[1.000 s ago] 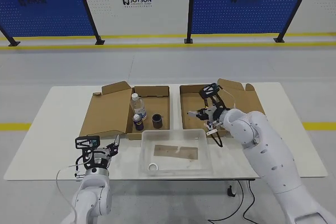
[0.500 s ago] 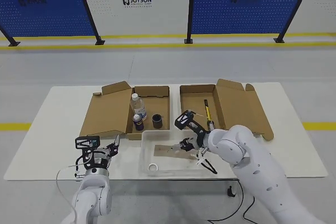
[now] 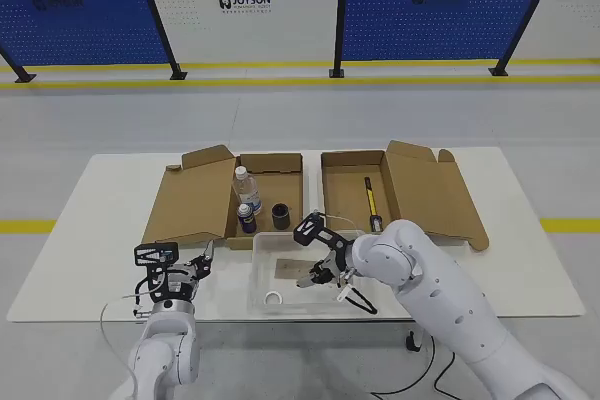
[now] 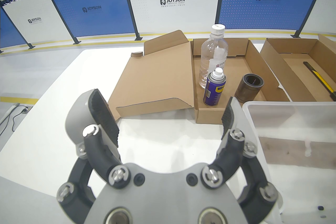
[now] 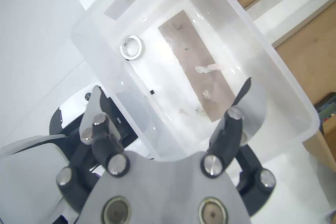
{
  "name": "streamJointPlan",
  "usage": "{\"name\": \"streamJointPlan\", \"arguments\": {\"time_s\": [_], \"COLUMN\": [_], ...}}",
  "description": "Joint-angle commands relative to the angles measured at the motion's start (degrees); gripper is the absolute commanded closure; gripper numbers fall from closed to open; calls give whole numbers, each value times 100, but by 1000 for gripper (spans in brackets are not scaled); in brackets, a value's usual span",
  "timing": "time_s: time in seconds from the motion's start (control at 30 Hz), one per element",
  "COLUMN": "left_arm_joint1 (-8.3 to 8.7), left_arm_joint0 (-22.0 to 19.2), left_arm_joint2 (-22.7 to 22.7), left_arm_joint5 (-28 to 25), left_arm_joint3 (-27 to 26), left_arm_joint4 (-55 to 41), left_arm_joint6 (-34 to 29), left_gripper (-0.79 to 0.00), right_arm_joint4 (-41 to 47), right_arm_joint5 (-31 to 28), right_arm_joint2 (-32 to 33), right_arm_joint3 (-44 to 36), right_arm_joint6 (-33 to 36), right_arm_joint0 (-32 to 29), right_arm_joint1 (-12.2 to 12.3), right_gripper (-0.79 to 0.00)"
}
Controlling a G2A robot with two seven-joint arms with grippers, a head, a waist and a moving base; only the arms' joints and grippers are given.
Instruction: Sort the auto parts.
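Observation:
A clear plastic bin [image 3: 315, 238] stands at the table's front middle, and a silver ring [image 5: 132, 47] and a small white part [image 5: 210, 68] lie in it. My right gripper [image 5: 172, 84] hangs open over the bin [image 5: 236, 4], holding nothing; in the top view the right gripper [image 3: 320, 272] is above the bin's centre. The left cardboard box [image 3: 270, 162] holds a clear bottle [image 4: 214, 54], a blue spray can [image 4: 214, 87] and a dark cylinder [image 4: 248, 88]. A yellow-black tool [image 3: 370, 203] lies in the right box [image 3: 342, 160]. My left gripper [image 4: 162, 107] stays open and empty near the front left.
Both boxes have their lids folded flat outward; the left lid [image 3: 192, 200] lies between my left gripper [image 3: 192, 266] and the box. Bare white table [image 3: 90, 240] stretches to the left, and there is more bare top at the far right. Blue and white fence panels stand behind the table.
My right arm swung from the right box toward the front and left, ending over the bin. The yellow-black tool now lies uncovered in the right box. The left arm stayed still.

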Motion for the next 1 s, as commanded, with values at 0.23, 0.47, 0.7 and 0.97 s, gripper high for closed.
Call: {"name": "streamJointPlan", "arguments": {"time_s": [0.23, 0.47, 0.7, 0.97], "left_arm_joint1": [0, 0, 0, 0], "left_arm_joint0": [0, 0, 0, 0], "left_arm_joint2": [0, 0, 0, 0], "left_arm_joint5": [0, 0, 0, 0], "left_arm_joint3": [0, 0, 0, 0], "left_arm_joint4": [0, 0, 0, 0], "left_arm_joint6": [0, 0, 0, 0], "left_gripper": [-785, -785, -785, -785], "right_arm_joint4": [360, 360, 332, -239], "right_arm_joint5": [-64, -64, -54, 656], "right_arm_joint2": [2, 2, 0, -527], "right_arm_joint3": [121, 121, 105, -37], "right_arm_joint6": [-30, -30, -63, 238], "right_arm_joint0": [35, 35, 32, 248], "right_arm_joint1": [-30, -30, -31, -174], "right_gripper": [-785, -785, -785, -785]}}
